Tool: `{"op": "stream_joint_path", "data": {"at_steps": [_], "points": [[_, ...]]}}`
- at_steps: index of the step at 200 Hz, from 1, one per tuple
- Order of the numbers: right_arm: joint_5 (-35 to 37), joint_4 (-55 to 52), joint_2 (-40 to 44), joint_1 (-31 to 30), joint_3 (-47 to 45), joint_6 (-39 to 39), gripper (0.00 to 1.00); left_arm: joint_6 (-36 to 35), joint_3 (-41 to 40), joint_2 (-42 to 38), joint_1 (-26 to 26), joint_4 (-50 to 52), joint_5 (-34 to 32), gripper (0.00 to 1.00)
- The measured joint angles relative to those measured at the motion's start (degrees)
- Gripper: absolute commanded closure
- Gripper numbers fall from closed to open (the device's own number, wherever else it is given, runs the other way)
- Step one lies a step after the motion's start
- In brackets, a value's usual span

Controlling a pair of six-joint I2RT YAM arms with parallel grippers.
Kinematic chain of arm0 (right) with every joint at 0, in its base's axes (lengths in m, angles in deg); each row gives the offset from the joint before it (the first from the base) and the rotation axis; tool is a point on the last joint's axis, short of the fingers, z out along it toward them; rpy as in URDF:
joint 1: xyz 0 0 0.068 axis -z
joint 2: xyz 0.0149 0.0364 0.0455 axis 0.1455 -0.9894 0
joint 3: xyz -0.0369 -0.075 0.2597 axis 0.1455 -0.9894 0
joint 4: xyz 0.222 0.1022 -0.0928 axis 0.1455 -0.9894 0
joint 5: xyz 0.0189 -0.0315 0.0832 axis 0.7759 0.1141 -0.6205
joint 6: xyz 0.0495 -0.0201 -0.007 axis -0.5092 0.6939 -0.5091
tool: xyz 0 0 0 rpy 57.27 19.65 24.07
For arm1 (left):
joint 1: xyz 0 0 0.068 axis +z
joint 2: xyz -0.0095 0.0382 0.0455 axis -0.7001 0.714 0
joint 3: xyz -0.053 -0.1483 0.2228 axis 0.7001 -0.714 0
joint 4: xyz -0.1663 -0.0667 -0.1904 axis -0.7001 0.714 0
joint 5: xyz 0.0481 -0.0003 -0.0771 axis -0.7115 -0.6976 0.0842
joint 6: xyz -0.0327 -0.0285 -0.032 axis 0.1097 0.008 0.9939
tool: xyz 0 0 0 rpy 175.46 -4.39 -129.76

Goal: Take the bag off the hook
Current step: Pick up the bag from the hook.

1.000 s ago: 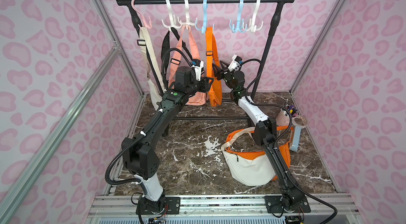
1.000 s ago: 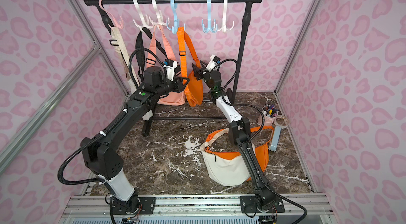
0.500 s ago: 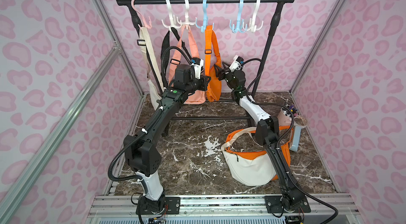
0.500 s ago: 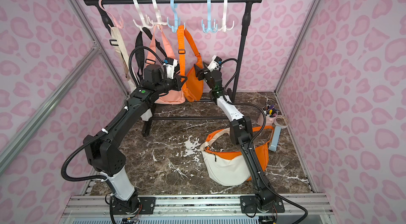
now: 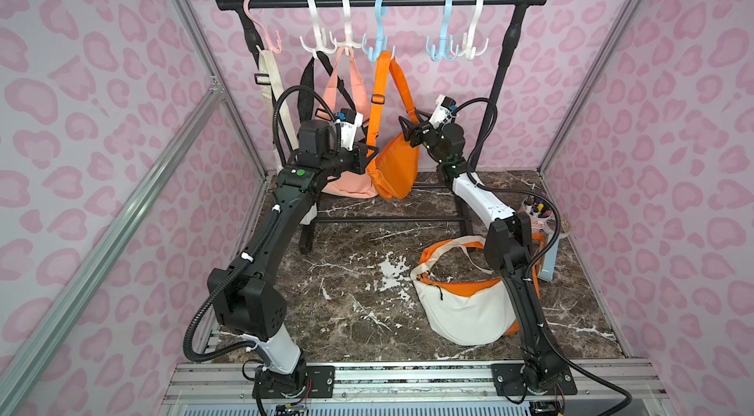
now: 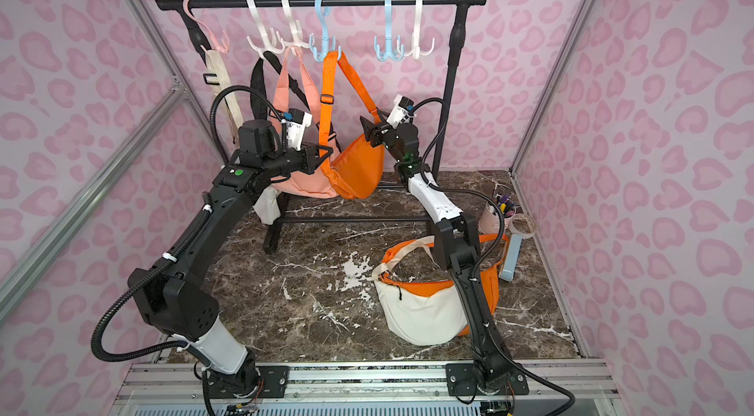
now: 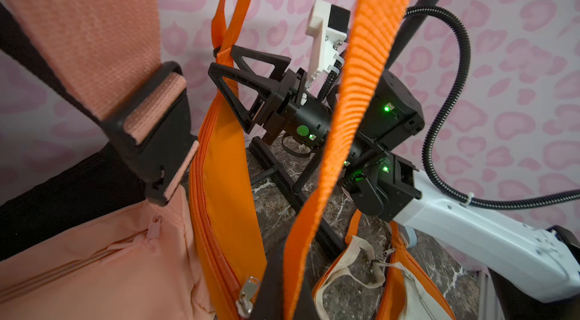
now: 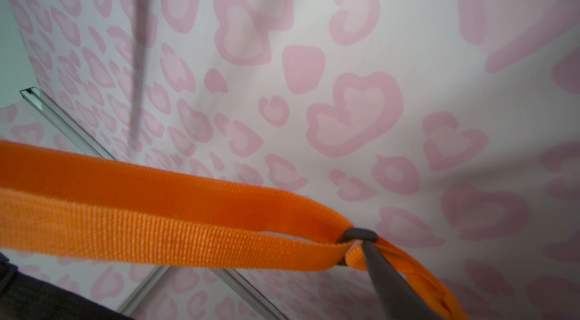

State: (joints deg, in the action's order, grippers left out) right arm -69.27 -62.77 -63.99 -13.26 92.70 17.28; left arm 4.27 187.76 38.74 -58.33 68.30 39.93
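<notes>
- Hanging from the blue hook [image 5: 379, 41] on the black rack rail [image 5: 408, 2]: orange bag [image 5: 393, 167]. It is not yet off; its strap [image 7: 345, 99] is looped over a prong of the hook.
- Bag body sits low, between the two arms and just beside the peach bag [image 5: 351, 185] on the neighbouring white hook.
- Left gripper [image 5: 369, 151]: jaws together, clamped on the buckle-side run of the strap, close above the bag's near end.
- Right gripper [image 7: 224, 59]: jaws apart, one on either side of the far strap run where it meets the bag. Right wrist view shows one dark finger touching the small ring [image 8: 357, 235] there.
- Whether the right jaws press the webbing: cannot tell.
- On the marble worktop [image 5: 347, 271]: white-and-orange bag [image 5: 461, 312] lying by the right arm, and a pen cup [image 5: 536, 214] near the back right corner.
</notes>
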Motion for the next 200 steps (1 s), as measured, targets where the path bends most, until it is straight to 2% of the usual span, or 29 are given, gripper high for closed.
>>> {"op": "stream_joint_path", "data": {"at_steps": [63,80,112,146,176,200], "points": [[-0.26,0.26,6.05,-0.59,-7.06,3.58,0.38,-2.43,-0.22,-0.76,3.37,2.99,6.75,0.97],[-0.94,0.26,6.05,-0.83,-6.93,4.42,0.42,-2.60,-0.22,-0.76,3.52,3.32,7.85,0.97],[-1.27,-0.11,4.24,-0.87,-4.15,5.18,0.46,-3.65,-0.22,-0.76,4.09,4.55,8.90,0.97],[-2.29,-1.79,-0.04,-0.74,3.74,5.40,0.47,-4.28,-0.22,-0.76,4.63,5.49,9.55,0.97],[-2.89,-2.45,-2.84,-0.79,9.07,5.38,0.57,-4.68,-0.22,-0.79,5.16,5.75,10.27,0.96],[-3.80,-2.71,-3.26,-0.81,10.32,5.35,0.74,-4.68,-0.22,-0.90,5.27,5.81,10.29,0.96]]}}
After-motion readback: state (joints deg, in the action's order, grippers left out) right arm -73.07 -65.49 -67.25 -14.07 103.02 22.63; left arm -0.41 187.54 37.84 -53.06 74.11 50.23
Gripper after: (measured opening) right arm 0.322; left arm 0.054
